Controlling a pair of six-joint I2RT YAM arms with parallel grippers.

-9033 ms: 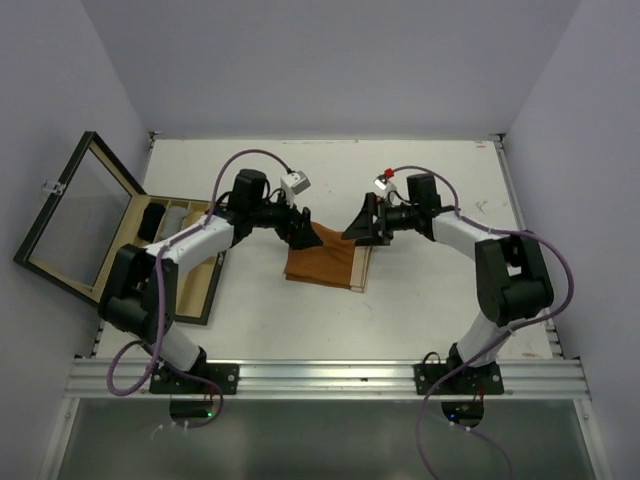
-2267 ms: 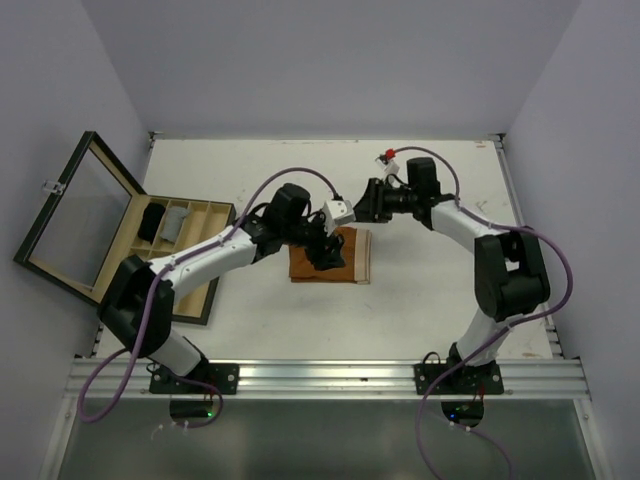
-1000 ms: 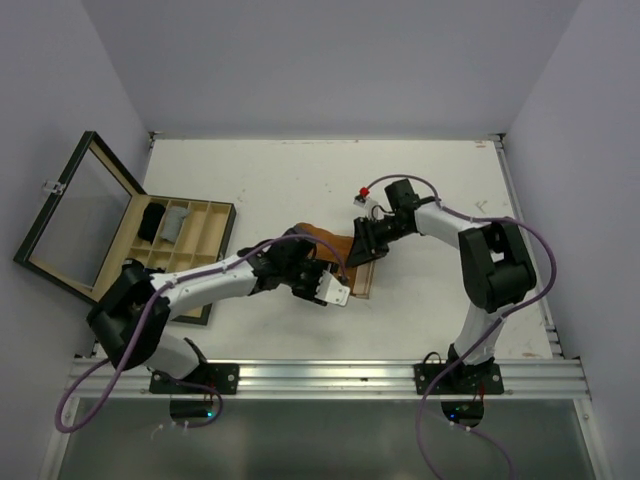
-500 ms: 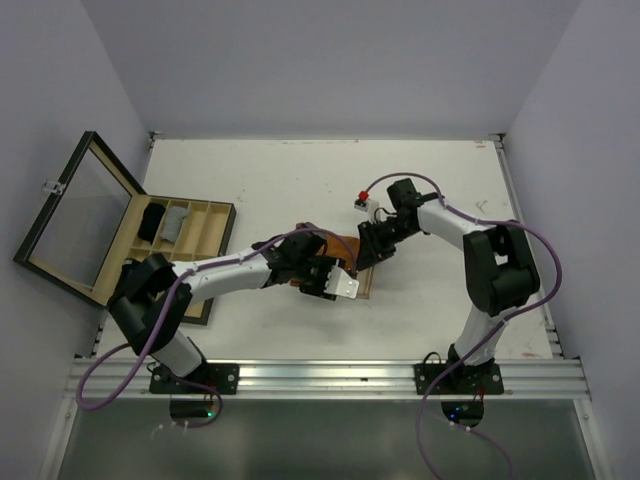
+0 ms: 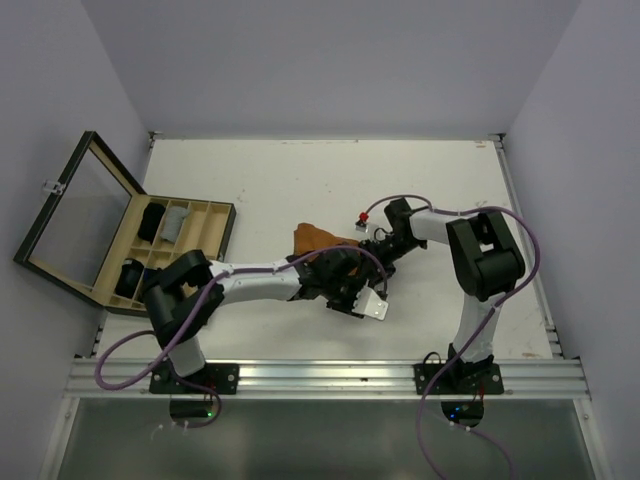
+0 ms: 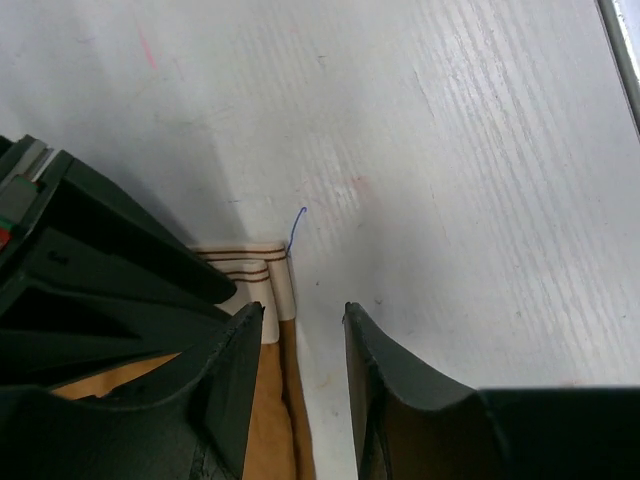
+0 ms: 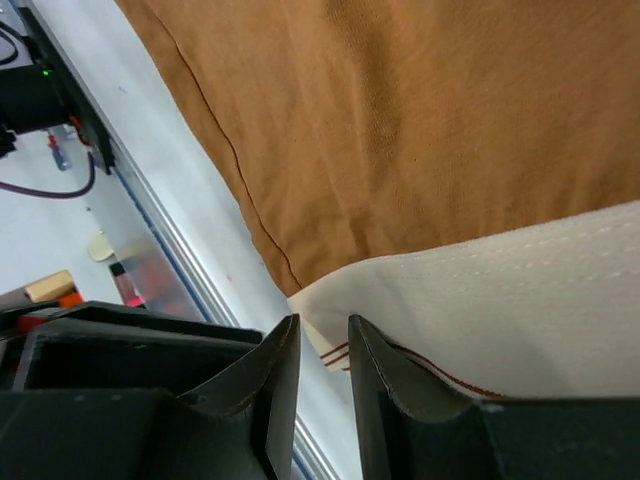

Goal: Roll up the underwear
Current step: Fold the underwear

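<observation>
The orange-brown underwear lies mid-table, mostly covered by both arms. Its cream striped waistband meets the orange cloth in the right wrist view. My right gripper stands at that waistband's corner. Its jaws are a narrow gap apart, with the corner showing between them and a strip of bare table beside it. My left gripper is open right beside it. The cloth's side edge and waistband corner lie between its fingertips.
A compartmented wooden box with its glass lid swung open stands at the left, holding black garments and a grey one. The metal rail runs along the near edge. Walls close in on three sides.
My left gripper has swung right and nearer, to the underwear's right corner, and its jaws have narrowed. The right gripper has moved a little nearer. More orange cloth now shows to the left.
</observation>
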